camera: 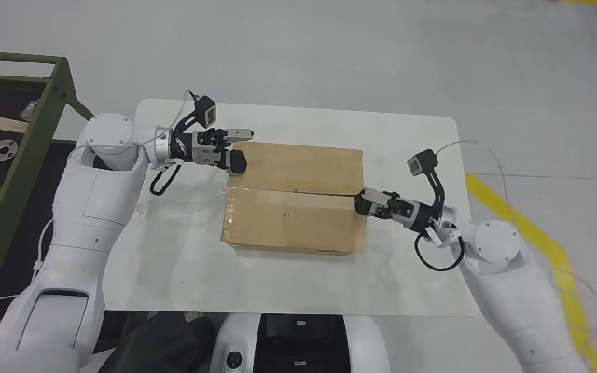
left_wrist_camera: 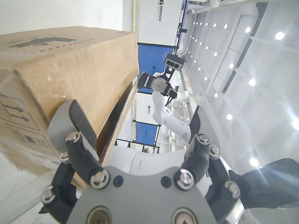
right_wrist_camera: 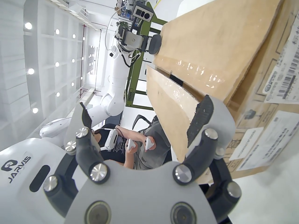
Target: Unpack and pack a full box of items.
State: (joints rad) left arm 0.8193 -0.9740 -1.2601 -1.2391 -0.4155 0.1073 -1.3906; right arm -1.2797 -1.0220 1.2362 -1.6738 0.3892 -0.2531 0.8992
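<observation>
**While its flaps lie folded down, the box (camera: 294,196) sits mid-frame**

As I look down from the top view, the box rests at the centre of the white table (camera: 177,261), with a narrow seam between its two top flaps. My left gripper (camera: 240,149) is at the box's upper left corner, fingers spread wide, one pad (left_wrist_camera: 80,122) against the cardboard end. My right gripper (camera: 367,202) is at the seam's right end, fingers likewise apart, one (right_wrist_camera: 203,122) beside the flap edge.
</observation>
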